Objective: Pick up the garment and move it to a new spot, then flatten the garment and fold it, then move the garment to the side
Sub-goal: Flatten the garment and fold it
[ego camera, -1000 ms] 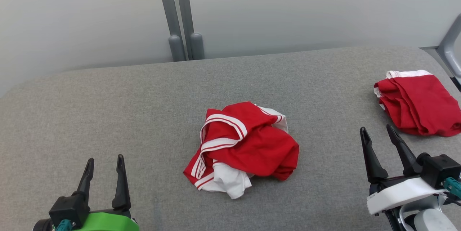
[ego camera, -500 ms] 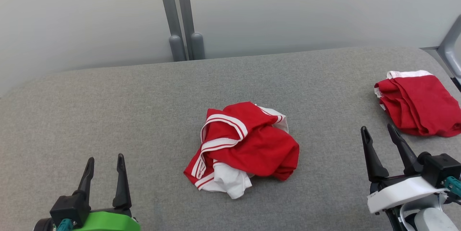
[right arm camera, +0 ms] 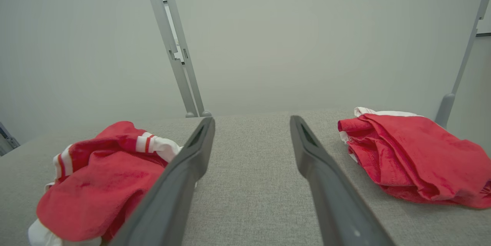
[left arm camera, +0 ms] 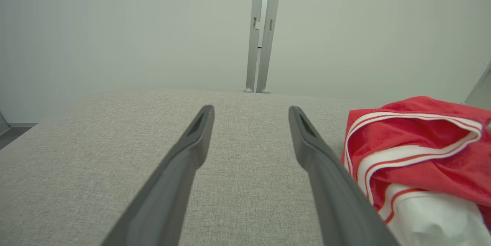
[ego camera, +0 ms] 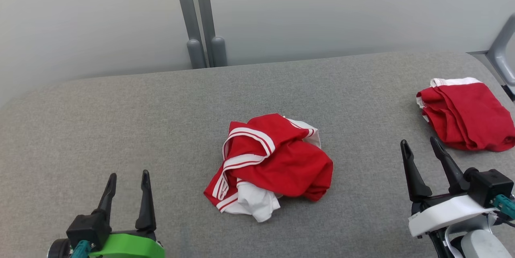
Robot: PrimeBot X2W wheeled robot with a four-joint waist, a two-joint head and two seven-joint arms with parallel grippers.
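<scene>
While the left gripper [ego camera: 128, 174] and right gripper [ego camera: 418, 141] fingers stand apart and empty, pinch a raised fold of the garment [ego camera: 273, 165], clear of the counter [ego camera: 120, 109]. It lies crumpled mid-counter, on the robot's side of the grey post [ego camera: 203, 16]; no clear heading, long axis judged roughly left-to-right, striped hem leftward.

You have a grey fabric table [ego camera: 120, 109] with a crumpled red-and-white garment [ego camera: 277, 161] at its middle and a red bundle [ego camera: 466, 115] near its right edge.
</scene>
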